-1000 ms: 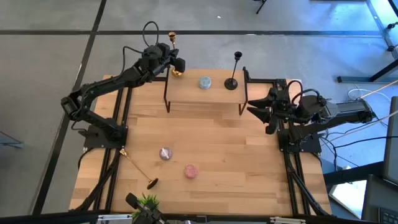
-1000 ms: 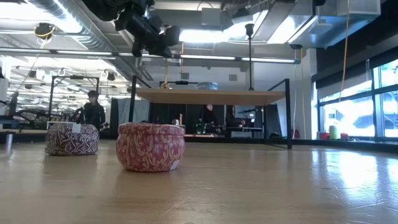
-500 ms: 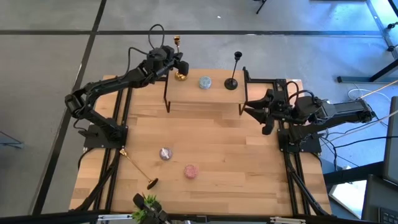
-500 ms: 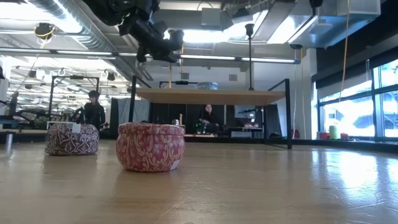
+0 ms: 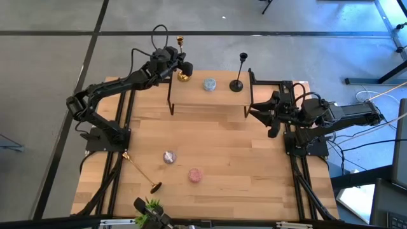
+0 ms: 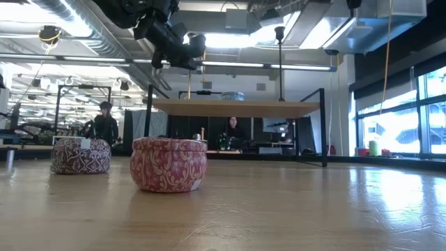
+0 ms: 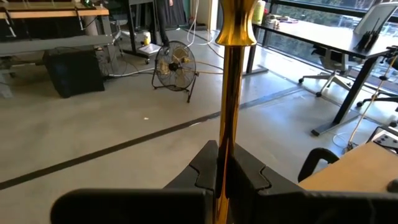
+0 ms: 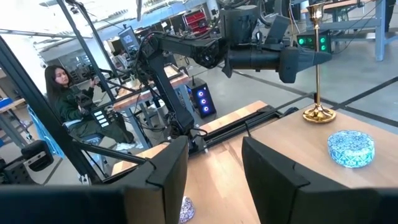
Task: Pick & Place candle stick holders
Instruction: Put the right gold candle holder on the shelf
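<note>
Since the earlier frame, the left gripper [image 5: 180, 65] has moved the gold candle stick holder [image 5: 182, 60] only slightly at the left end of the raised shelf [image 5: 210, 97] at upper centre of the high view, and the right gripper [image 5: 262, 116] has shifted slightly leftward at centre right. Left jaws are clamped shut on the gold stem, which passes upright between them in the left wrist view; the base appears to rest on the shelf. Right jaws stand partly open and hold nothing. To complete the placement well, confirm the base sits flat, then release without sideways pull, since a tall thin holder would tip easily. On the shelf, the black candle stick holder [image 5: 239, 73] stands upright toward the right end, with a blue tin [image 5: 209, 84] between the two holders. A second gold candle stick holder [image 5: 141, 172] lies on its side at lower left of the counter [image 5: 241, 172]. Two more tins [image 5: 168, 157] sit closed near lower centre; their contents cannot be seen.
</note>
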`<state>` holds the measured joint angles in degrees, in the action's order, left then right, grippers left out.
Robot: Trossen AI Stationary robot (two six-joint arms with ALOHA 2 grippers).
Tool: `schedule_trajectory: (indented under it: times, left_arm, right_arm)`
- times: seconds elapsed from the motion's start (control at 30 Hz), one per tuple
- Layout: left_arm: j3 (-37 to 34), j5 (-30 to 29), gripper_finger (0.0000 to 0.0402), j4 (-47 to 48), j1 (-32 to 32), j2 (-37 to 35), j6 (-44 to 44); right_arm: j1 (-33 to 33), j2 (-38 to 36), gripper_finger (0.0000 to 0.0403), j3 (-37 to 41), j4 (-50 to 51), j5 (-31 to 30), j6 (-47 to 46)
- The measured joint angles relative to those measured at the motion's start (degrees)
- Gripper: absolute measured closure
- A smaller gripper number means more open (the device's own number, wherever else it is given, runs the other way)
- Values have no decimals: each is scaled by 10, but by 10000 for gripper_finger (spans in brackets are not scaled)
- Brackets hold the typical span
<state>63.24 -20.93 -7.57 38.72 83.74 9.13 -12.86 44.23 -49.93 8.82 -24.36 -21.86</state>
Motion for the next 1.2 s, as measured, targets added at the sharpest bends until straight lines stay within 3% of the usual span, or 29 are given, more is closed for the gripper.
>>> schedule_trajectory:
  times: [1.2]
  left_arm:
    - [0,-10,389,15,4,0,-10]
  right_arm:
    - [3,0,247,0,-1,4,0]
